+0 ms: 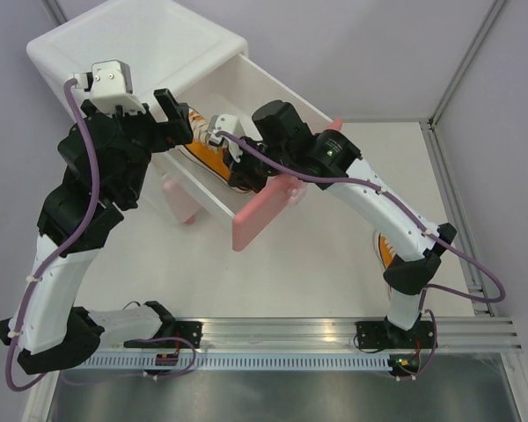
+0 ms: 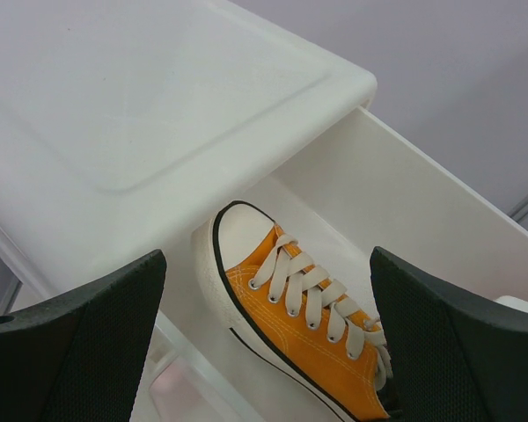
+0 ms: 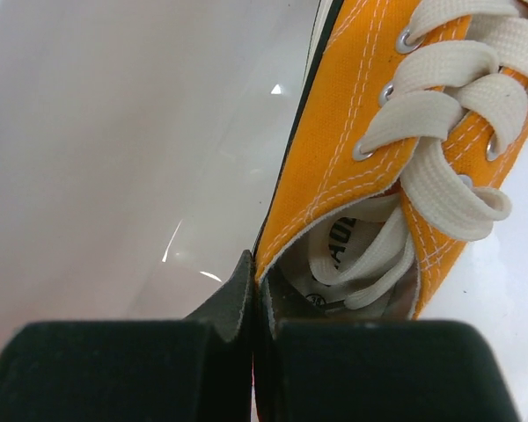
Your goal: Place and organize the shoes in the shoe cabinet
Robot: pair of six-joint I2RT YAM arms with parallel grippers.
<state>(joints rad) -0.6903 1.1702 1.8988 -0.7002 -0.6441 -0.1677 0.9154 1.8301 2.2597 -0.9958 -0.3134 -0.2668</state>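
Observation:
The white shoe cabinet (image 1: pixel 132 44) stands at the far left with its upper drawer (image 1: pixel 277 92) pulled out. An orange shoe (image 1: pixel 200 151) with white laces lies inside the drawer. My right gripper (image 1: pixel 235 165) reaches into the drawer. In the right wrist view it (image 3: pixel 260 281) is shut on the collar edge of this shoe (image 3: pixel 370 132). My left gripper (image 1: pixel 150 119) hovers open above the cabinet's front edge, and in its wrist view the shoe's toe (image 2: pixel 308 334) lies between the spread fingers (image 2: pixel 70 343). A second orange shoe (image 1: pixel 383 251) lies on the table, mostly hidden behind the right arm. The cream shoes are out of view.
The drawer's pink front (image 1: pixel 264 215) sticks out toward the table's middle. A pink lower drawer front (image 1: pixel 180 198) shows below the open drawer. A metal rail (image 1: pixel 449 176) runs along the table's right side.

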